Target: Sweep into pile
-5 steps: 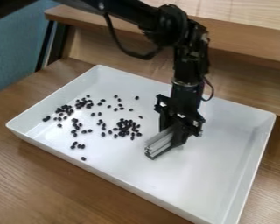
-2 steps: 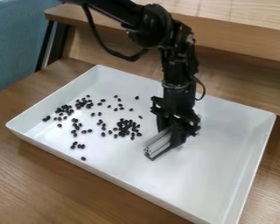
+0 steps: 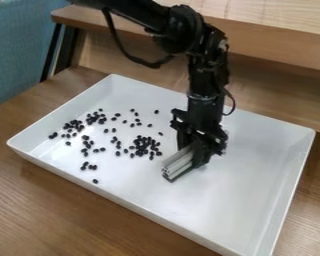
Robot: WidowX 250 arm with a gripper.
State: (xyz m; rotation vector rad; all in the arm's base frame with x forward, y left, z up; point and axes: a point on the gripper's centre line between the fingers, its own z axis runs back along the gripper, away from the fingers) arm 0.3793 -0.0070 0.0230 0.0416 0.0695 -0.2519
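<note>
Over the middle of the white tray [image 3: 253, 192], the gripper [image 3: 195, 151] has been shifted slightly toward the black beans [image 3: 142, 145] since the earlier frames, its jaws clamped on a grey bar [image 3: 179, 163]. The beans, left scattered beside it, are enclosed by the raised rim; a wooden ledge [image 3: 276, 45] is seen behind.

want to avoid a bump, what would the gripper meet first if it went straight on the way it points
Likely the tray: the gripper points down at its floor. The grey bar it holds would touch first, or may rest there now; depth is unclear.
</note>
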